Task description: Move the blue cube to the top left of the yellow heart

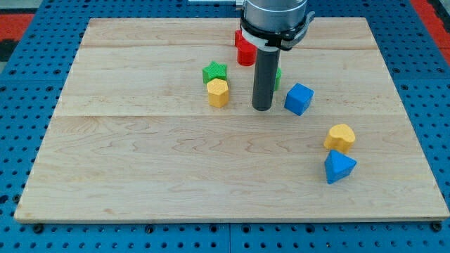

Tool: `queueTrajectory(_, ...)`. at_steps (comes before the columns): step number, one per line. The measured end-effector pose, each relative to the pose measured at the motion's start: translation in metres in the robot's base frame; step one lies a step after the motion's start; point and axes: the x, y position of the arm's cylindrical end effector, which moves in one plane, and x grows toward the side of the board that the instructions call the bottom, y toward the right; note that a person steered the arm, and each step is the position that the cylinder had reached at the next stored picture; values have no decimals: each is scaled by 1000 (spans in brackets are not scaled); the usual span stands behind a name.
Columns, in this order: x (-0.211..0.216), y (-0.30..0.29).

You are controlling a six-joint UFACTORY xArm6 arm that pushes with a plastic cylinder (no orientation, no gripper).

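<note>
Pale wood planks make up your worktop, set on a blue pegboard. There are no jaws on this arm, only a dark rod, and my tip rests on the wood near the middle, just to the view's left of the blue cube with a small gap between them. The yellow heart lies toward the view's lower right of that cube, well apart from it, and touches a blue triangular block just below. To the view's left of my tip you see a yellow hexagonal block touching a green star. A red block and a sliver of green block sit partly hidden behind the rod.
</note>
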Motion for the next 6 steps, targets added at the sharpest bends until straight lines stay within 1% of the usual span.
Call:
queueTrajectory(1, -15, 27)
queueTrajectory(2, -39, 32)
queueTrajectory(3, -41, 72)
queueTrajectory(4, 3, 79)
queueTrajectory(5, -3, 74)
queueTrajectory(6, -27, 50)
